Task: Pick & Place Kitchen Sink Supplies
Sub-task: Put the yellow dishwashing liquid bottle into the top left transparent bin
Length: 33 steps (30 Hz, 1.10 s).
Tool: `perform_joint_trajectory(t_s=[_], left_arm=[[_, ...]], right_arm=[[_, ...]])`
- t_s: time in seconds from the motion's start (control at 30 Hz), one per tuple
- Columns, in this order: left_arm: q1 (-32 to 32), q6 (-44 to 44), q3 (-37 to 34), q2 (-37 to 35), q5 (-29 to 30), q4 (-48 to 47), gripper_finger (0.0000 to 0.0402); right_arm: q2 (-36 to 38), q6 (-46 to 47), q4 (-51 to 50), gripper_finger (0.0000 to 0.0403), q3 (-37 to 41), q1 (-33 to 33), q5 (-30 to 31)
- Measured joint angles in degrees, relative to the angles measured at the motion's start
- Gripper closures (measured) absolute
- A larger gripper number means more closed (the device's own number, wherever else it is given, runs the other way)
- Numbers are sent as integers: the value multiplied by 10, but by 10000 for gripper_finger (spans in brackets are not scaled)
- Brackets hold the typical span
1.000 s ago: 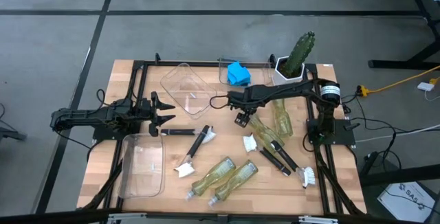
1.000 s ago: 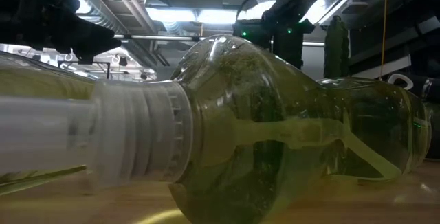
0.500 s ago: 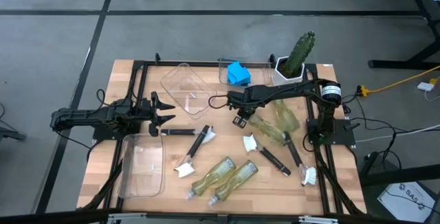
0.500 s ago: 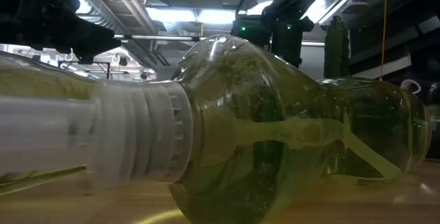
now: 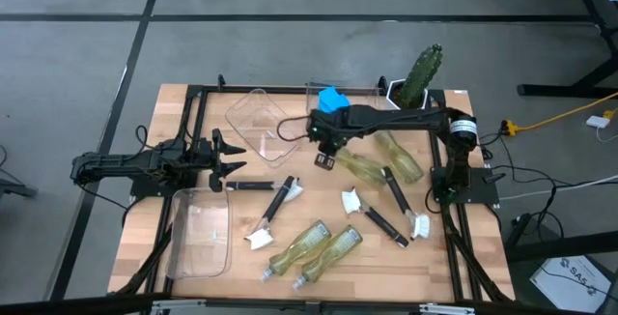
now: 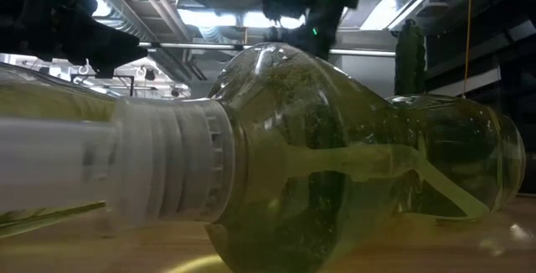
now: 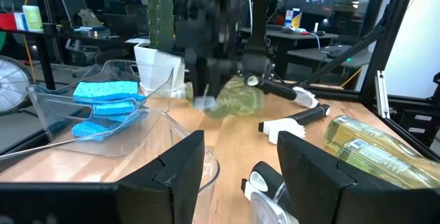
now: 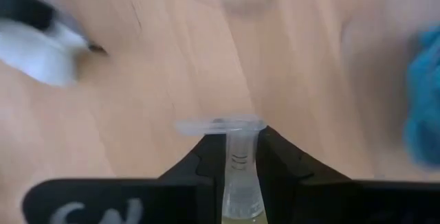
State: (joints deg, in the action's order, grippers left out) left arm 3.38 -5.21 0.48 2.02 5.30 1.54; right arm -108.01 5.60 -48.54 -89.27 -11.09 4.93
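**A:** Right gripper (image 5: 325,149) swung toward the blue sponges (image 5: 334,102) vs a sec ago, dragging its soap bottle (image 5: 359,166) along; one dish brush (image 5: 404,202) behind it slid too.

**B:** Fingers (image 8: 275,157)?

**A:** Clamped on the bottle's pump neck (image 8: 237,165), clear in the wrist cam. Bottle body trails away from the sponges, right beside another bottle (image 5: 398,156).

**B:** Sponges themselves?

**A:** In a clear bin (image 5: 351,89) next to the cactus (image 5: 421,73).

**B:** Left arm?

**A:** Left gripper (image 5: 224,154) parked well apart from the sponges, fingers spread, nothing in them. 2 more bottles (image 5: 314,247) lie farthest off.
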Motion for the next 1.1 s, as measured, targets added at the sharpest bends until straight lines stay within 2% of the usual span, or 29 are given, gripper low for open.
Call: perform_joint_trajectory(t_s=[0.3, 0.63, 0.83, 0.97, 1.1], left_arm=[[0, 0, 0, 0, 0, 0, 221], [0, 0, 0, 0, 0, 0, 221], [0, 0, 0, 0, 0, 0, 221], [0, 0, 0, 0, 0, 0, 222], [0, 0, 0, 0, 0, 0, 221]], right_arm=[[1, -78, -40, 345, -165, -7, -5], [1, -128, -43, 349, -282, -26, -5], [1, -166, -1, 349, -324, -37, -5], [2, -187, 61, 349, -326, -44, -7], [-1, -210, 131, 349, -321, -53, -40]])
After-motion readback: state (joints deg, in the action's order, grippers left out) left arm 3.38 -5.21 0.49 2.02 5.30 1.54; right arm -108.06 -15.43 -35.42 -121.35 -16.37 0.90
